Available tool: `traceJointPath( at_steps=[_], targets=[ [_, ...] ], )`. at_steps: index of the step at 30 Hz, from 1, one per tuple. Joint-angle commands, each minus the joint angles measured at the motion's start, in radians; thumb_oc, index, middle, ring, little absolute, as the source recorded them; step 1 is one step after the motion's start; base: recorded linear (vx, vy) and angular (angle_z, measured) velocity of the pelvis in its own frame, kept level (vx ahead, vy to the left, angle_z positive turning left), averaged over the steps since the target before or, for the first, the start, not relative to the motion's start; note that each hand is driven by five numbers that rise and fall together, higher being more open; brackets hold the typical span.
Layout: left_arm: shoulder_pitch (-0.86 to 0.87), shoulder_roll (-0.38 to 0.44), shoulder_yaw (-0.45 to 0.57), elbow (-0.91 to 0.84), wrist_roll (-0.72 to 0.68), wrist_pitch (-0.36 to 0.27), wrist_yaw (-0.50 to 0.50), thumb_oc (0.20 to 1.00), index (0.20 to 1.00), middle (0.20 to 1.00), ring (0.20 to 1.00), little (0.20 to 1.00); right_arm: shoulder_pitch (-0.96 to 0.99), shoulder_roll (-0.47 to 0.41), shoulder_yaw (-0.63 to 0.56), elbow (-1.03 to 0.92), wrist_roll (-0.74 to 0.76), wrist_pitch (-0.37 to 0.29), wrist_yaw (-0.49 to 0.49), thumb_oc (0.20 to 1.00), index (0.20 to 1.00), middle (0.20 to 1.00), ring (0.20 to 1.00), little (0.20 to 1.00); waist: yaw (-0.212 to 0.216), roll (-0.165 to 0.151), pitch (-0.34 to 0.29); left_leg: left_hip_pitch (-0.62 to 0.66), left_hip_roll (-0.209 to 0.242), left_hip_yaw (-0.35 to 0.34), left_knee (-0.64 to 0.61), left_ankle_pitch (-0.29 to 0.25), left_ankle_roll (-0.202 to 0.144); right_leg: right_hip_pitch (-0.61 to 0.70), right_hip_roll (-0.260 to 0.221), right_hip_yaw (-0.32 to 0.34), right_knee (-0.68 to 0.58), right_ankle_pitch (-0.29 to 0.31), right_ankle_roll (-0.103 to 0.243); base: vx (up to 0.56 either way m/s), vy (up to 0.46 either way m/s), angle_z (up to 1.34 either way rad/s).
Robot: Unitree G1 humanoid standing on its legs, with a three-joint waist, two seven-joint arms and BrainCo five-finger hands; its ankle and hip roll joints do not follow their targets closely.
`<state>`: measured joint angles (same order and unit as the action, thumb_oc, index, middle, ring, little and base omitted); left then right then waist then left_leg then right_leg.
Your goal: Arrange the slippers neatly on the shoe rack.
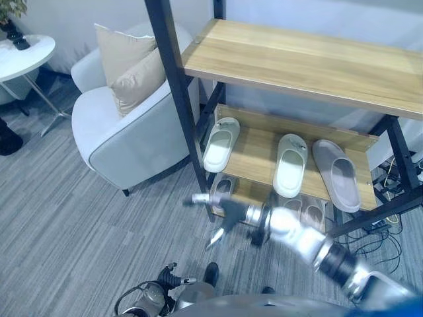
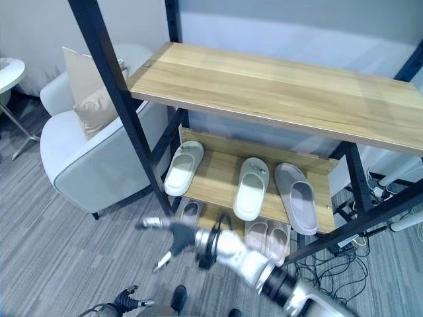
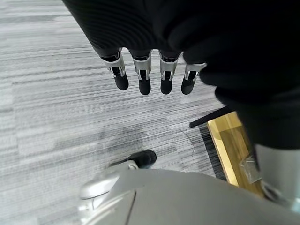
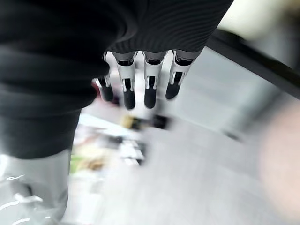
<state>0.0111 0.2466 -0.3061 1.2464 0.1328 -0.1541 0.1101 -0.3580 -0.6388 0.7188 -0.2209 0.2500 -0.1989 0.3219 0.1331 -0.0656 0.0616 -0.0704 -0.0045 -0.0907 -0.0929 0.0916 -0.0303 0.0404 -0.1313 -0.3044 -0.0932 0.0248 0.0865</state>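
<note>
both eye views look down on the shoe rack (image 1: pixel 310 66); wrist views face floor.

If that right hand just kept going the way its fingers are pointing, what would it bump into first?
The right hand points toward the robot's left, in front of the shoe rack, not into it. The way looks free over the grey carpet. The white armchair lies roughly that way but farther back; depth is hard to judge.

Grey striped carpet (image 1: pixel 73 218) runs across the whole floor. A pale armchair (image 1: pixel 125 135) sits on it, two beige cushions (image 1: pixel 129 66) propped against its back. Past the armchair, a round white side table (image 1: pixel 23 56) on thin legs. Behind the armchair, a plain light wall (image 2: pixel 39 30), evenly lit.
</note>
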Motion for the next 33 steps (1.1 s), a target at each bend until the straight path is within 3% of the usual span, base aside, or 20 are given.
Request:
traceJointPath(
  at_steps=[1,5,10,11,13,16,22,33],
  targets=[
    [-0.053,-0.034,-0.038,0.114,0.000,-0.018,-0.036,1.000,1.000,1.000,1.000,1.000,-0.039,0.054,-0.022,0.272,0.106,-0.022,-0.037,1.000,1.000,1.000,1.000,1.000,-0.010,-0.002,0.015,0.006,0.025,0.009,0.006,-0.073,-0.017,0.036,-0.019,0.021,0.012,-0.046,0.059,0.01,0.021,-0.20],
    [-0.049,-0.058,0.000,0.121,-0.021,-0.024,-0.028,1.000,1.000,1.000,1.000,1.000,0.032,0.113,-0.206,0.275,-0.078,-0.093,-0.176,1.000,1.000,1.000,1.000,1.000,-0.018,0.003,0.013,0.003,0.027,0.012,0.006,-0.076,-0.013,0.029,-0.017,0.022,0.013,-0.045,0.059,0.03,0.011,-0.15],
    [-0.039,-0.061,0.011,0.113,-0.017,-0.025,-0.024,1.000,1.000,1.000,1.000,1.000,0.047,0.111,-0.325,0.295,-0.262,-0.110,-0.309,1.000,1.000,1.000,1.000,1.000,-0.009,0.003,0.017,-0.002,0.026,0.003,0.006,-0.075,-0.011,0.029,-0.015,0.014,0.012,-0.046,0.059,0.02,-0.004,0.01],
    [-0.036,-0.060,0.012,0.110,-0.014,-0.026,-0.024,1.000,1.000,1.000,1.000,1.000,0.044,0.099,-0.340,0.302,-0.312,-0.110,-0.337,1.000,1.000,1.000,1.000,1.000,-0.007,0.003,0.019,-0.004,0.025,0.000,0.006,-0.075,-0.010,0.028,-0.015,0.012,0.011,-0.046,0.059,0.03,-0.020,0.03],
    [-0.028,-0.055,0.019,0.092,0.007,-0.027,-0.020,1.000,1.000,1.000,1.000,1.000,0.015,0.011,-0.388,0.316,-0.609,-0.089,-0.481,1.000,1.000,1.000,1.000,1.000,0.003,0.001,0.024,-0.012,0.025,-0.007,0.006,-0.074,-0.010,0.026,-0.013,0.007,0.008,-0.047,0.060,0.04,-0.029,0.04],
    [-0.023,-0.049,0.015,0.075,0.030,-0.030,-0.009,1.000,1.000,1.000,1.000,1.000,-0.020,-0.067,-0.397,0.375,-0.834,-0.021,-0.574,1.000,1.000,1.000,1.000,1.000,0.012,0.001,0.032,-0.023,0.023,-0.013,0.006,-0.072,-0.010,0.020,-0.013,0.004,0.006,-0.048,0.060,0.01,-0.019,0.13],
    [-0.028,-0.048,-0.010,0.071,0.023,-0.037,-0.001,1.000,1.000,1.000,1.000,1.000,-0.083,-0.085,-0.385,0.547,-0.839,0.030,-0.622,1.000,1.000,1.000,1.000,1.000,0.018,0.001,0.044,-0.042,0.020,-0.018,0.006,-0.067,-0.012,0.005,-0.015,-0.001,0.006,-0.044,0.061,0.00,-0.004,0.01],
    [-0.066,-0.049,-0.057,0.063,-0.020,-0.046,0.031,1.000,1.000,1.000,1.000,1.000,-0.252,-0.039,-0.308,0.853,-0.730,0.082,-0.676,1.000,1.000,1.000,1.000,1.000,0.035,0.002,0.082,-0.112,0.005,-0.027,0.006,-0.047,-0.016,-0.060,-0.025,-0.002,0.006,-0.025,0.069,-0.01,0.006,0.03]
  ],
)
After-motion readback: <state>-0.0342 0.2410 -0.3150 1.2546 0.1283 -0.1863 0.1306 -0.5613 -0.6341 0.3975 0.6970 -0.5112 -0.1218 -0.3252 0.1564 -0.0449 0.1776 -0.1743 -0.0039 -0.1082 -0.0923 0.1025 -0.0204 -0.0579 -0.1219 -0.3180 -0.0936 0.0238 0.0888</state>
